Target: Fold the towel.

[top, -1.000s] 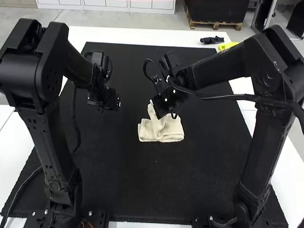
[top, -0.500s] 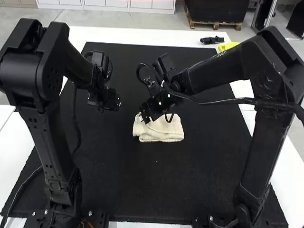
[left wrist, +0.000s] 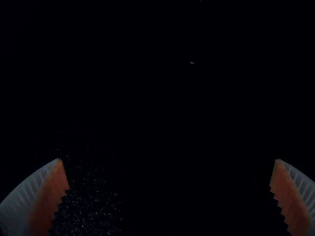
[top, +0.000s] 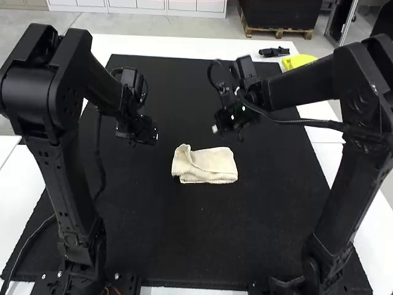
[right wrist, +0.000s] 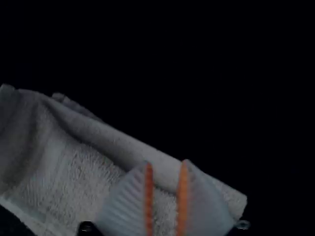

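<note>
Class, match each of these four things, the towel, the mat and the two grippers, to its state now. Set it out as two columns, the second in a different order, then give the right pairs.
Column one
1. Towel
2. Left gripper
3. Mat
4. Right gripper

Column two
A. Black, beneath the towel
B. Fingers set a narrow gap apart
C. Cream, folded in layers
D. Fingers spread wide apart

Right pairs: 1-C, 2-D, 3-A, 4-B
</note>
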`<state>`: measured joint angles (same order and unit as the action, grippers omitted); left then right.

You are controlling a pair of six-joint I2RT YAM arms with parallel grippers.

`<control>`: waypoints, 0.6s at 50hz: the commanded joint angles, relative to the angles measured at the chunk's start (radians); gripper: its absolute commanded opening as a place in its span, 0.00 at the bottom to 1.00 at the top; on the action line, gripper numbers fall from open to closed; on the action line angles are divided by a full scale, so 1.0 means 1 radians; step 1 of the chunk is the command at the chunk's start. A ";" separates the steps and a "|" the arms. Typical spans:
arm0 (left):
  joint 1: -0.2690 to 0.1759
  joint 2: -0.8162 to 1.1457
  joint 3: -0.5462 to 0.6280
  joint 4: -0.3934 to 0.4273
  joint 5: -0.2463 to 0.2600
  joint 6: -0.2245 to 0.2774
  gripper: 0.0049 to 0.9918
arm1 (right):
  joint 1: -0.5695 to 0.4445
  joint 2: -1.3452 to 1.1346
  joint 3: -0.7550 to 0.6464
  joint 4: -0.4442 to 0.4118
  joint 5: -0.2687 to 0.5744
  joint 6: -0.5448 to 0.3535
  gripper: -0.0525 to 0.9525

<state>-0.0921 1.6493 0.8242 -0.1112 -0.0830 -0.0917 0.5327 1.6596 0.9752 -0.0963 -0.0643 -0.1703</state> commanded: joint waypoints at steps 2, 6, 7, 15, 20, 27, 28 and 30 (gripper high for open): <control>-0.005 -0.002 0.027 0.004 -0.009 -0.009 0.97 | 0.007 -0.020 -0.012 0.001 -0.008 -0.018 0.03; -0.006 -0.002 0.027 0.002 -0.009 -0.009 0.97 | 0.029 -0.020 -0.013 0.001 -0.009 -0.017 0.03; -0.006 -0.002 0.027 0.002 -0.009 -0.011 0.97 | 0.038 -0.020 -0.015 0.001 -0.009 -0.015 0.03; -0.005 -0.002 0.027 0.004 -0.009 -0.011 0.97 | 0.116 -0.020 -0.018 0.000 -0.009 -0.011 0.03; -0.006 0.000 0.027 0.004 -0.009 -0.014 0.97 | 0.153 -0.020 -0.024 0.000 -0.009 -0.003 0.03; -0.006 0.000 0.026 0.004 -0.009 -0.014 0.97 | 0.191 -0.020 -0.021 0.003 -0.048 0.003 0.03; -0.006 0.000 0.026 0.004 -0.009 -0.014 0.97 | 0.196 -0.021 -0.021 0.003 -0.069 0.008 0.03; -0.006 0.000 0.024 0.004 -0.009 -0.014 0.97 | 0.207 -0.026 -0.013 0.003 -0.111 0.022 0.03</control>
<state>-0.0921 1.6493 0.8242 -0.1116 -0.0830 -0.0948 0.7116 1.6596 0.9562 -0.0982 -0.0879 -0.1738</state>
